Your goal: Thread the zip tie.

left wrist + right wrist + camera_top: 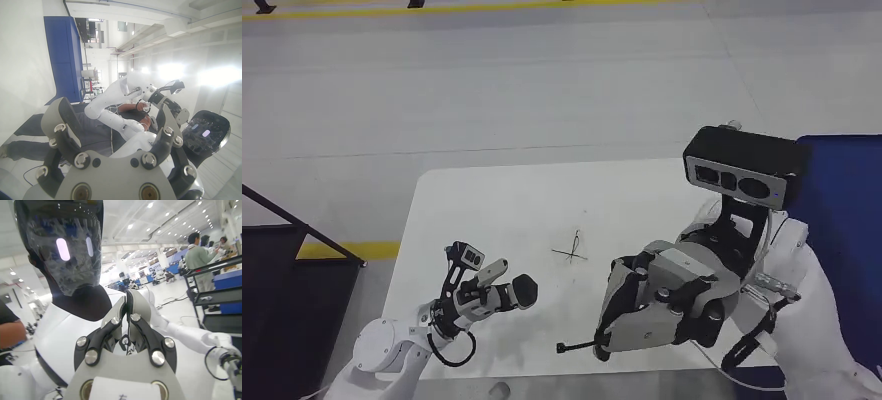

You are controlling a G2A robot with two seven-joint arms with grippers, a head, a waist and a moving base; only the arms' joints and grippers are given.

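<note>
- Right gripper (126,295) clamped on zip tie (577,347), near table's (492,200) 6 o'clock edge; long axis 3–9 o'clock, free end toward 9.
- Left gripper (510,282), jaws apart, sits at 10 o'clock from that end.

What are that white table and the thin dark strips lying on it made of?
The table looks like smooth matte white board, perhaps laminate or paint; it shows no grain and little glare. The strips are thin and dark, probably plastic zip ties, but too small to be sure.
</note>
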